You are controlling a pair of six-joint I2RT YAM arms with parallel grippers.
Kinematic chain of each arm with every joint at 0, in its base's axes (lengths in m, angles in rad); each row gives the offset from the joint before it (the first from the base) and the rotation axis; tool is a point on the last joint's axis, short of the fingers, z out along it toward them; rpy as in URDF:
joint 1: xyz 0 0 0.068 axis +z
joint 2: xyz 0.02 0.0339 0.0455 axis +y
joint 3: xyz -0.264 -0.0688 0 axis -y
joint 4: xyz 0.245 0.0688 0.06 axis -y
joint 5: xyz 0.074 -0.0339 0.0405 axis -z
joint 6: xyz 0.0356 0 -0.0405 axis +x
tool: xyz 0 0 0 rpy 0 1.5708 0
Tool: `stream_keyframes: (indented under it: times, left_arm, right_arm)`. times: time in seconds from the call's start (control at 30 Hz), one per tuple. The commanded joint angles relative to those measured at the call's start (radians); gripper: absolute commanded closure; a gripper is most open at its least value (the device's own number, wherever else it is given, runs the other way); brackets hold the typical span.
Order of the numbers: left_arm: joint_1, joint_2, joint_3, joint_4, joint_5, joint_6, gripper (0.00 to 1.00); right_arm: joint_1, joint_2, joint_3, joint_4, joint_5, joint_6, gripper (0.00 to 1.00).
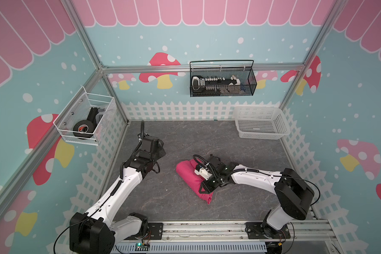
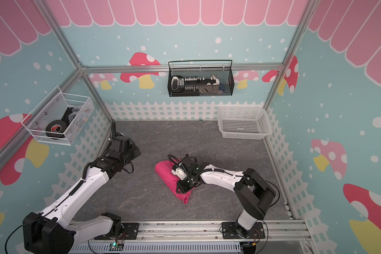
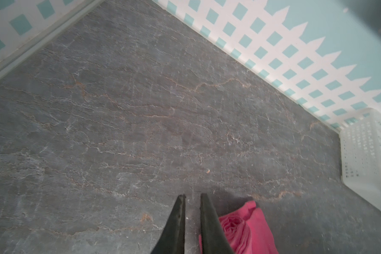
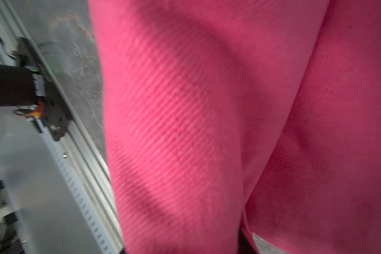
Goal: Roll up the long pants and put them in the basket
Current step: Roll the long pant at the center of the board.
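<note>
Gray veined stone covered the tabletop (image 1: 185,136), and the long pants (image 1: 186,173) lay on it as a compact magenta roll, well apart from the white basket (image 1: 260,123). My right gripper (image 1: 208,176) pressed down on the roll. Cloth filled the space between its jaws, so I judged it clamped on a thick fold. My left gripper (image 3: 193,195) hung empty on the far side of the pants from the basket, jaws a slit apart. Finishing well, I judged, meant pressing evenly, tucking any loose end under, and releasing slowly so nothing sprang open.
</note>
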Motion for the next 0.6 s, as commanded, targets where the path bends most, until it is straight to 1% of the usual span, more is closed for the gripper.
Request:
stream_keyframes:
  times: [0.0,0.03,0.1,0.17,0.27,0.3,0.37,0.47,0.57]
  left_arm:
    - [-0.016,-0.003,-0.003,-0.042,0.012,0.033,0.84]
    - [-0.021,-0.002,-0.005,-0.044,0.016,0.035,0.85]
    - [-0.032,0.002,-0.005,-0.047,0.029,0.036,0.85]
    - [-0.052,0.009,-0.001,-0.047,0.047,0.035,0.84]
    - [-0.123,0.036,0.014,-0.043,0.041,0.030,0.84]
    - [-0.166,0.050,0.021,-0.042,0.032,0.027,0.84]
    - [-0.219,0.080,0.027,-0.030,0.026,0.015,0.84]
    - [-0.280,0.130,0.028,0.010,0.029,-0.009,0.84]
    - [-0.325,0.182,0.035,0.053,0.040,-0.026,0.85]
  right_arm:
    - [-0.056,-0.021,-0.033,0.056,-0.272,0.071,1.00]
    - [-0.070,-0.028,-0.035,0.049,-0.300,0.070,1.00]
    - [-0.088,-0.033,-0.037,0.013,-0.309,0.065,1.00]
    - [-0.106,-0.053,-0.071,0.040,-0.346,0.095,1.00]
    - [-0.143,-0.097,-0.135,0.092,-0.392,0.144,1.00]
    - [-0.161,-0.117,-0.156,0.105,-0.402,0.159,1.00]
    - [-0.199,-0.149,-0.190,0.120,-0.424,0.182,1.00]
    - [-0.245,-0.179,-0.210,0.082,-0.427,0.168,1.00]
    - [-0.263,-0.176,-0.221,0.062,-0.432,0.151,1.00]
